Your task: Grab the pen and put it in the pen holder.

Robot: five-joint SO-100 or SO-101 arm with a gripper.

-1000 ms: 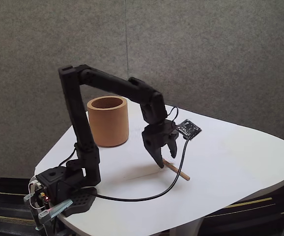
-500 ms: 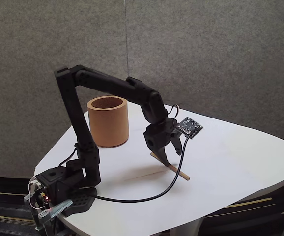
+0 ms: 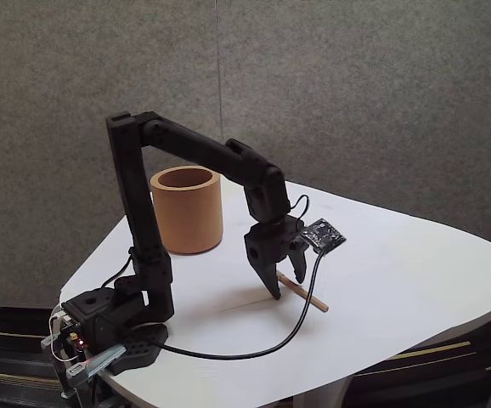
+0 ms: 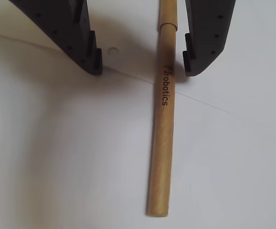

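Now the black two-finger gripper [image 4: 142, 59], having dropped lower over half a second, is straddling the thin tan wooden pen [image 4: 163, 119] lying on the white table [image 3: 415, 280], fingers partly apart, gripping nothing; pen nearer the wrist view's right finger. Beyond, the terracotta cylindrical pen holder [image 3: 187, 212] is waiting.

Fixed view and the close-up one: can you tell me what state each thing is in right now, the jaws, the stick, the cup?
Gripper: jaws open, down at the table on either side of the pen, not closed on it.
Pen: lying flat on the table, ungrasped, closer to the right jaw in the wrist view.
Pen holder: upright on the table behind the arm, apart from the pen; nothing visible sticking out.
Black cable: slack, trailing across the table.
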